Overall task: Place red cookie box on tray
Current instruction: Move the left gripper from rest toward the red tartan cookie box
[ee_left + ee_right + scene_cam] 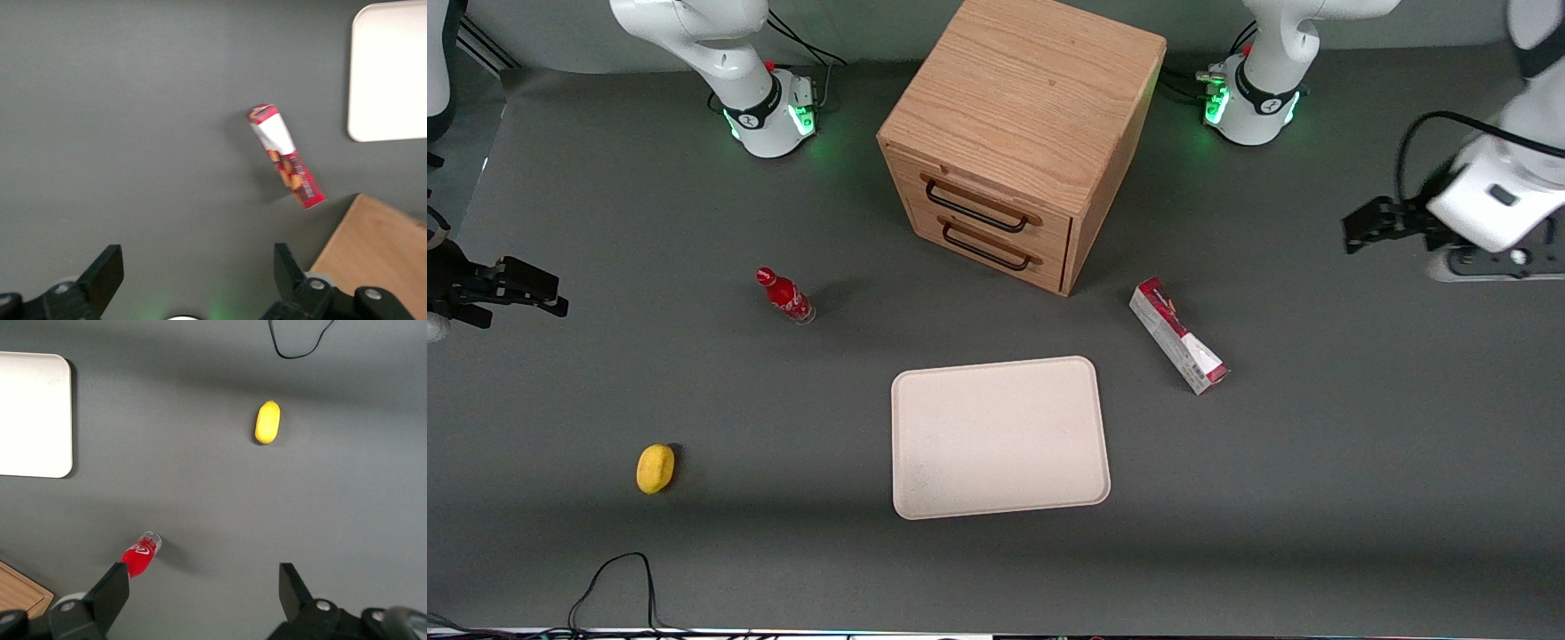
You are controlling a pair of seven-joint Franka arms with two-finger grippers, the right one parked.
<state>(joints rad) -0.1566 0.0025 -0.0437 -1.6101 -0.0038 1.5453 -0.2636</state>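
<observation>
The hand (193,283) hovered wide-spread above the desk (1316,462), well apart from the red cookie box (1178,336) beside the tray (1000,437).

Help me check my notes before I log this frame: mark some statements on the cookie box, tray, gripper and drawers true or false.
1. The red cookie box lies on the tray. False: it lies on the table beside the tray.
2. The gripper is open and holds nothing. True.
3. Both drawers of the wooden cabinet are shut. True.
4. The small red bottle stands on the tray. False: it stands on the table, toward the parked arm's end.
</observation>
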